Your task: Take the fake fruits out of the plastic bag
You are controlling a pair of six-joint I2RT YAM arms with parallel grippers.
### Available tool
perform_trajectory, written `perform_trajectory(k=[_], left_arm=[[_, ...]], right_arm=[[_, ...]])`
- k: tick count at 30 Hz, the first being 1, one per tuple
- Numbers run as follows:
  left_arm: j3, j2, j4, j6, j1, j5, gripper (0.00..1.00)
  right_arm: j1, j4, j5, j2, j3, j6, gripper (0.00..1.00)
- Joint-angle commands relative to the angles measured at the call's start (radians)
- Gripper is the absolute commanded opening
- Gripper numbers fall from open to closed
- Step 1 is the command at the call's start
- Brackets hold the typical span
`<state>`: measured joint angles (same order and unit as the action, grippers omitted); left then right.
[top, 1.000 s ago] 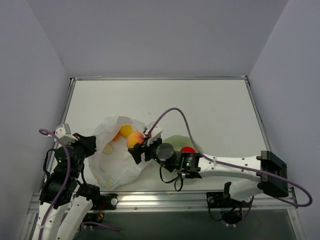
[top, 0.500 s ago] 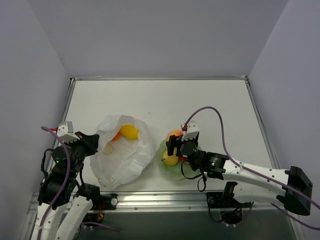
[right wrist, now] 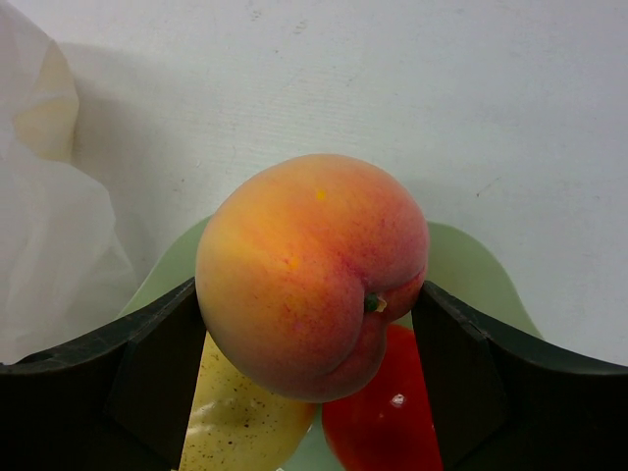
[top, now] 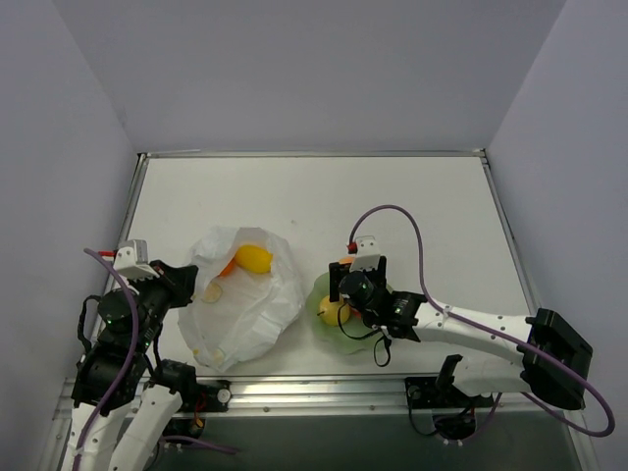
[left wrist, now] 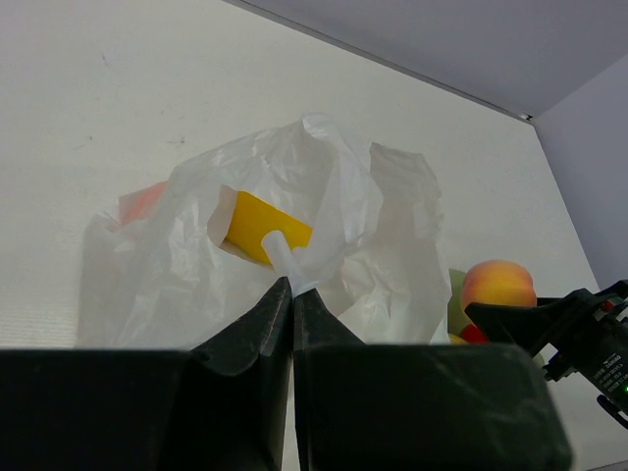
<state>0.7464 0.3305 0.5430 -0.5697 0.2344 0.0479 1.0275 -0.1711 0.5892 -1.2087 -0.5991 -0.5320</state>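
- Since a second earlier, the right gripper [top: 353,281] had swung away from the mouth of the plastic bag [top: 245,312] and come over the plate [right wrist: 469,280], carrying the peach [right wrist: 312,275] with it.
- The white table [top: 412,206] carried everything, with the bag on its near left part and the plate just to the right of the bag.
- The plastic bag lay crumpled and spread out, its opening turned towards the far side.
- The pale green plate sat just beside the bag's right edge, largely covered by the right gripper in the top view.
- The left gripper [left wrist: 291,294] was closed, its jaws pinching a thin twisted strip of the bag at the near left side.
- The right gripper's jaws stood wide apart with the peach clamped between them, one finger on each side of the fruit.
- The peach hung over the plate, above two other fruits; whether it touched them could not be told.
- An elongated yellow fruit [top: 254,258] lay inside the bag's mouth, with an orange ball [top: 228,266] just to its left under the plastic.
- A yellow pear [top: 332,312] lay on the plate.
- A red ball [right wrist: 378,432] lay beside the pear on the plate.
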Motion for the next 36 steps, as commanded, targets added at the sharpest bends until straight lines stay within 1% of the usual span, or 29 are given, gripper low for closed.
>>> perform_trajectory(k=[1,2,3,5,6,7,8,10,11,14,19,20,22,23,24,26,27,28,30,31,33,34,36], left_arm=[[0.014,-0.001,-0.025,0.022,-0.004,0.038,0.02],[0.014,0.001,-0.025,0.022,-0.004,0.04,0.02],[0.018,0.001,-0.023,0.022,-0.004,0.04,0.03],[0.021,0.001,-0.021,0.024,-0.004,0.04,0.02],[0.024,0.001,-0.02,0.024,-0.004,0.04,0.02],[0.024,0.001,-0.02,0.024,-0.004,0.041,0.02],[0.027,0.001,-0.02,0.024,-0.004,0.043,0.02],[0.033,0.005,-0.02,0.024,-0.004,0.043,0.02],[0.036,0.007,-0.02,0.024,-0.004,0.046,0.03],[0.042,0.015,-0.023,0.022,-0.004,0.046,0.03],[0.031,0.013,-0.025,0.013,-0.004,0.049,0.02],[0.028,0.013,-0.026,0.011,-0.004,0.05,0.02],[0.03,0.012,-0.026,0.01,-0.004,0.053,0.02],[0.033,0.012,-0.026,0.011,-0.004,0.052,0.02],[0.037,0.016,-0.028,0.013,-0.004,0.052,0.02],[0.044,0.024,-0.029,0.021,-0.004,0.05,0.02],[0.05,0.031,-0.029,0.022,-0.004,0.049,0.02],[0.051,0.035,-0.029,0.027,-0.004,0.049,0.02],[0.054,0.036,-0.028,0.031,-0.004,0.049,0.02],[0.056,0.039,-0.026,0.034,-0.004,0.049,0.02],[0.062,0.036,-0.022,0.039,-0.004,0.044,0.02],[0.073,0.036,-0.02,0.045,-0.004,0.038,0.02],[0.083,0.031,-0.021,0.051,-0.004,0.015,0.02]], right_arm=[[-0.012,-0.001,0.047,0.003,-0.005,-0.031,0.55],[-0.012,0.01,0.044,-0.002,-0.007,-0.033,0.57],[-0.012,0.016,0.037,-0.005,-0.011,-0.04,0.62],[-0.01,0.03,0.028,0.001,-0.011,-0.043,0.68],[-0.01,0.035,0.021,0.008,-0.011,-0.043,0.7],[-0.01,0.042,0.024,0.023,-0.013,-0.048,0.71],[-0.01,0.057,0.026,0.034,-0.013,-0.049,0.76],[-0.01,0.068,0.018,0.067,-0.014,-0.045,0.82],[-0.01,0.082,0.011,0.077,-0.018,-0.042,0.86],[-0.003,0.11,-0.003,0.115,-0.036,-0.033,0.91],[0.006,0.133,-0.042,0.149,-0.08,0.013,0.91],[0.009,0.134,-0.049,0.147,-0.102,0.023,0.83],[0.048,0.107,-0.071,0.129,-0.132,0.056,0.7],[0.068,0.087,-0.104,0.114,-0.177,0.108,0.47],[0.11,0.07,-0.127,0.069,-0.207,0.136,0.33],[0.161,-0.002,-0.17,0.005,-0.269,0.19,0.16],[0.198,-0.03,-0.234,-0.074,-0.331,0.249,0.15],[0.207,-0.051,-0.273,-0.119,-0.364,0.271,0.15],[0.224,-0.1,-0.343,-0.211,-0.43,0.328,0.18],[0.235,-0.143,-0.36,-0.292,-0.479,0.352,0.2],[0.233,-0.18,-0.39,-0.369,-0.524,0.388,0.21],[0.227,-0.186,-0.413,-0.443,-0.578,0.415,0.22],[0.201,-0.185,-0.437,-0.514,-0.634,0.435,0.22]])
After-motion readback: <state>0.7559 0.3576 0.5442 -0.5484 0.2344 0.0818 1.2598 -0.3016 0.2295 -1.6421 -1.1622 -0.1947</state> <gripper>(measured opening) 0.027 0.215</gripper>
